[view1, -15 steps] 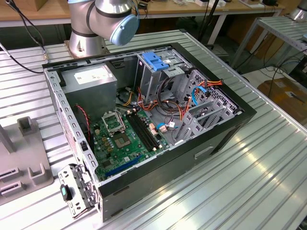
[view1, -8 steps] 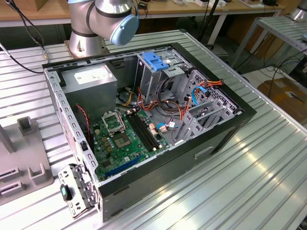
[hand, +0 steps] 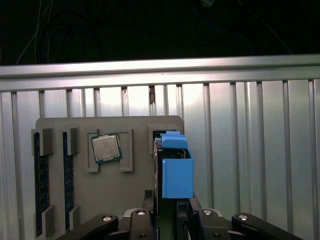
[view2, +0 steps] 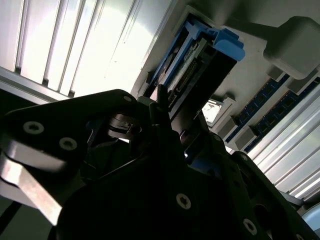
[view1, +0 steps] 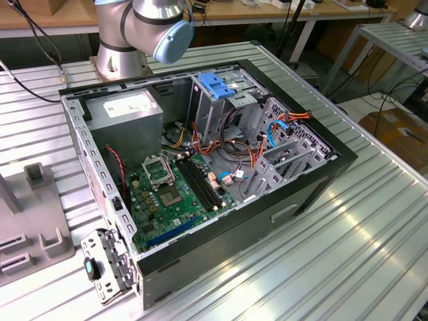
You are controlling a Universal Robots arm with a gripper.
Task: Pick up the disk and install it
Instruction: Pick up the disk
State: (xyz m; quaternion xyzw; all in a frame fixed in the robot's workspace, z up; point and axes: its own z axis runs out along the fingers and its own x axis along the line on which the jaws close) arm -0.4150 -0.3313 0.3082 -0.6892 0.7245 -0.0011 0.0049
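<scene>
The disk stands on edge in a slot of a grey holder plate, its blue plastic rail facing the camera. My gripper straddles it, with a dark finger on each side, and looks shut on it. In the second wrist view the disk runs from the gripper to the holder plate, a fingertip lying against its face. The disk's far end is still at the slot. The open computer case lies on the table, with a grey drive cage and blue latch inside.
The holder plate also carries a processor chip and memory sticks. A ribbed metal table lies under everything. Inside the case are a motherboard, a power supply box and loose cables. The arm's base stands behind the case.
</scene>
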